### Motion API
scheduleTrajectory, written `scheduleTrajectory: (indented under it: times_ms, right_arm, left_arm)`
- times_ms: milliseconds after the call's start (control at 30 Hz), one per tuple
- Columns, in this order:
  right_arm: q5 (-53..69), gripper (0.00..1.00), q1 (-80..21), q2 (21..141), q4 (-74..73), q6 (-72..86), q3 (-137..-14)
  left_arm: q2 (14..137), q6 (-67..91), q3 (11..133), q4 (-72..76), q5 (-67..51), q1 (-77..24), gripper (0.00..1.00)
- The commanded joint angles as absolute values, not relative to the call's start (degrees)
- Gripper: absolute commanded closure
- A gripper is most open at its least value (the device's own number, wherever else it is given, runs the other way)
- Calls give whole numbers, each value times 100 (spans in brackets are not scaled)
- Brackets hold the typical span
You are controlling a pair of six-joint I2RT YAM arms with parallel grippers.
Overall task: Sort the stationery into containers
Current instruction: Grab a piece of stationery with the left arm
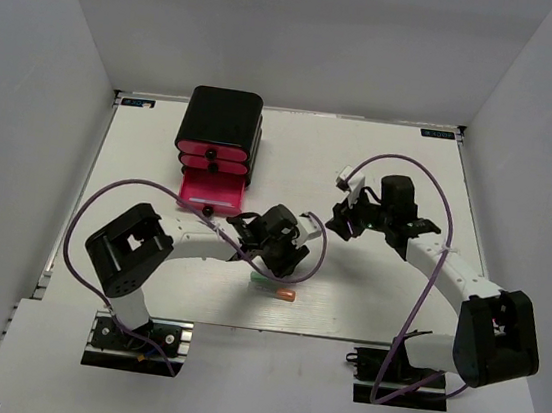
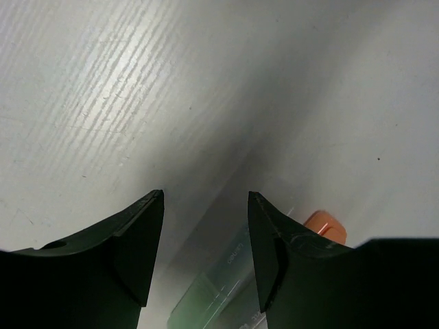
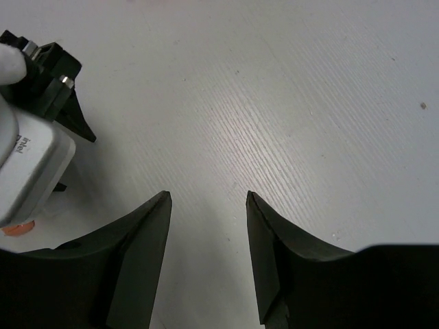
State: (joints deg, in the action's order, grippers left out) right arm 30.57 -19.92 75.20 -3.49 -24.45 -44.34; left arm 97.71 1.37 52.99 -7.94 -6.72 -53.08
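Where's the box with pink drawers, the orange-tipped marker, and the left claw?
drawer box (image 1: 224,115), top view, on its black top.
orange-tipped marker (image 2: 326,225), left wrist view, on its orange tip.
left gripper (image 2: 206,199), left wrist view, midway between its open fingertips.

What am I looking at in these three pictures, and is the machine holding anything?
A left robot arm and a right robot arm are bolted to a white table. The wide picture looks down from above. The other two come from a camera on each wrist, looking past that arm's two black fingers. At the back stands a black rounded box with three pink drawers, the lowest pulled out. Near the front lie a short green stick and, beside it, an orange-tipped stick. The left gripper hovers open just above them; the right gripper is open over the table. Neither holds anything.
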Motion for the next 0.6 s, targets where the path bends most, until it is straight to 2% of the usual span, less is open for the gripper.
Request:
scheduleTrajectory:
  times_ms: [0,367,567]
  right_arm:
    - [3217,46,-1907,7357,-167,-2391,-4386]
    - [3296,46,-1863,7339,-193,-2408,-4316]
    - [3366,46,-1872,7321,-202,-2382,-4254]
  left_arm:
    - [9414,96,5221,-739,-580,-5361,37]
    - [8834,255,5150,-843,-1099,-5414,37]
    - [8780,-193,5089,-1336,-1389,-5414,37]
